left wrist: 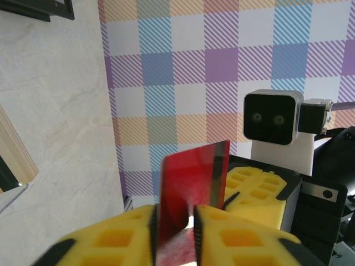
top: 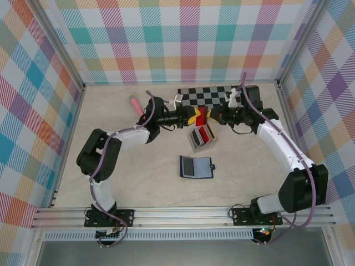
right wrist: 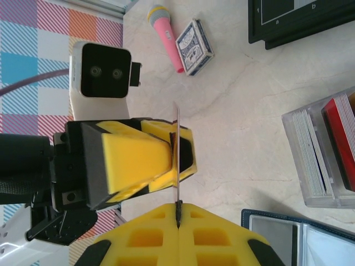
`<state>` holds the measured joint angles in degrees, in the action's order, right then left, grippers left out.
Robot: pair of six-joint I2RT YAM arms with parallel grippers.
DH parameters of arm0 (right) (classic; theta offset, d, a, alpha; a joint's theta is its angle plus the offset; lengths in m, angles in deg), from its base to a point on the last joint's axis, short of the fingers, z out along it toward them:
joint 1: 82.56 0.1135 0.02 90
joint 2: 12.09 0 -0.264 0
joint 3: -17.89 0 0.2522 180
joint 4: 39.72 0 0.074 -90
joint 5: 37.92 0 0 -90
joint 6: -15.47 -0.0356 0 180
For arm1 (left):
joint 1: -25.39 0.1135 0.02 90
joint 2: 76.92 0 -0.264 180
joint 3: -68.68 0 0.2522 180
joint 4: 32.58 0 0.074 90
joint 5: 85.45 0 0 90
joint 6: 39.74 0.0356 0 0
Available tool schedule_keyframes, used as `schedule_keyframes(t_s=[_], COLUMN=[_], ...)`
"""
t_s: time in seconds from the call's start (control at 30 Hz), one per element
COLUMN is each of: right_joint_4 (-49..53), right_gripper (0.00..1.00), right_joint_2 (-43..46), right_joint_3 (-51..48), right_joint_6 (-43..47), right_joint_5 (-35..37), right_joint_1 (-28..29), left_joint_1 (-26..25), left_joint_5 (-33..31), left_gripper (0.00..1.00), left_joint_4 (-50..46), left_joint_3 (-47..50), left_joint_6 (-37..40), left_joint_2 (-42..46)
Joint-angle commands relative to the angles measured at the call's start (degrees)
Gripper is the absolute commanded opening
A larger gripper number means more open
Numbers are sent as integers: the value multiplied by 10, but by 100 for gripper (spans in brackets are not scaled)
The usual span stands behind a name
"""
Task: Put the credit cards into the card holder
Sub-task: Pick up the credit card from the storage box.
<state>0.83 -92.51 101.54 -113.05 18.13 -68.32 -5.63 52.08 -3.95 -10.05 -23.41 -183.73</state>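
Near-left of table (top: 138, 177) bare, free approach. Centre tight: red card (top: 203, 117) bridges left gripper (top: 192, 117) and right gripper (top: 215, 117), only the right pinching it, the left still closing. Card stand (top: 202, 137) close on their near side, chessboard (top: 205, 95) behind, card holder (top: 196, 167) nearer still.

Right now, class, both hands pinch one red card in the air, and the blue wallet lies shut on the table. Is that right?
Not quite: the top view shows the wallet lying open, not shut. And only the right hand pinches the red card; the left hand is still closing on it.
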Motion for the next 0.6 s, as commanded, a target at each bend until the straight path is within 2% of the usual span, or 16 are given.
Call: schedule_keyframes(t_s=[0.0, 0.07, 0.23, 0.3, 0.4, 0.47, 0.57], right_joint_4=[-16, -16, 7, 43, 103, 129, 141], right_gripper=[4, 4, 11, 21, 33, 41, 53], right_joint_2=[5, 6, 18, 24, 30, 32, 33], right_joint_3=[-10, -15, -36, -47, -68, -91, -133], right_joint_6=[-5, -6, 10, 34, 80, 99, 107], right_joint_5=[-15, -14, 4, 36, 107, 155, 230], right_joint_1=[-4, -4, -4, -3, 11, 34, 75], left_joint_1=[-2, -3, -8, -16, -38, -66, -108], left_joint_5=[14, 12, 0, -20, -75, -146, -240], left_gripper=[13, 1, 0, 0, 0, 0, 0], left_joint_4=[31, 30, 6, -31, -150, -278, -375], left_joint_3=[9, 13, 39, 60, 86, 92, 110], left_joint_6=[3, 2, 13, 34, 106, 178, 233], left_joint_2=[13, 16, 37, 56, 98, 131, 165])
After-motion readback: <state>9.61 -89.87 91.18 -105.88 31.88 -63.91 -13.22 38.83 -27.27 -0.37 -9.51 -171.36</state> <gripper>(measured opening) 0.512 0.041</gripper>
